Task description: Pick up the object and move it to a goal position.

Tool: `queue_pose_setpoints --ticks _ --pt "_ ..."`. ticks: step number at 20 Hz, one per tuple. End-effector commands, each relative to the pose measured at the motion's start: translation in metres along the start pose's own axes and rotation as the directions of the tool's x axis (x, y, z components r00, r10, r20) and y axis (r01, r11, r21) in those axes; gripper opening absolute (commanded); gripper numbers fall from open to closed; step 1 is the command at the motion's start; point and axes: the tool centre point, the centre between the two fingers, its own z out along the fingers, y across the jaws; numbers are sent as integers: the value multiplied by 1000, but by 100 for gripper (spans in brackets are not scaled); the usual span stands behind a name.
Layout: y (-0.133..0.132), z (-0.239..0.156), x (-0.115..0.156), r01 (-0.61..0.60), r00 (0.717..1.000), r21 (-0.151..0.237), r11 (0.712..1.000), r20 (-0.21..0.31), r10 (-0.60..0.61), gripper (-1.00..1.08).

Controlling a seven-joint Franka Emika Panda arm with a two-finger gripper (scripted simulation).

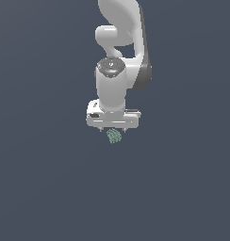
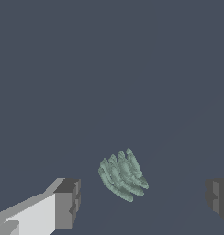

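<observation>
The object (image 1: 114, 136) is a small pale grey-green knobbly lump lying on the dark floor, just below the white gripper (image 1: 112, 129) in the exterior view. In the wrist view the object (image 2: 122, 175) lies between the two grey fingertips (image 2: 68, 202), apart from both, with wide gaps on each side. The gripper (image 2: 143, 198) is open and empty, and hangs straight over the object. In the exterior view the fingertips are mostly hidden behind the hand.
The white arm (image 1: 121, 56) rises behind the gripper toward the top of the exterior view. A plain dark blue-grey floor (image 1: 51, 188) lies all around.
</observation>
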Motion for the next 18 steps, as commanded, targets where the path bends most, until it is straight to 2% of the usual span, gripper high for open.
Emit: queue_pose_setpoints --ticks 1,9,18 --pt "0 0 0 0 1000 0 1000 0 0 100" --pt "28 -1 -2 1 1000 -25 1000 -4 -1 100" --pt "26 4 -5 29 1000 -24 999 -3 -29 100"
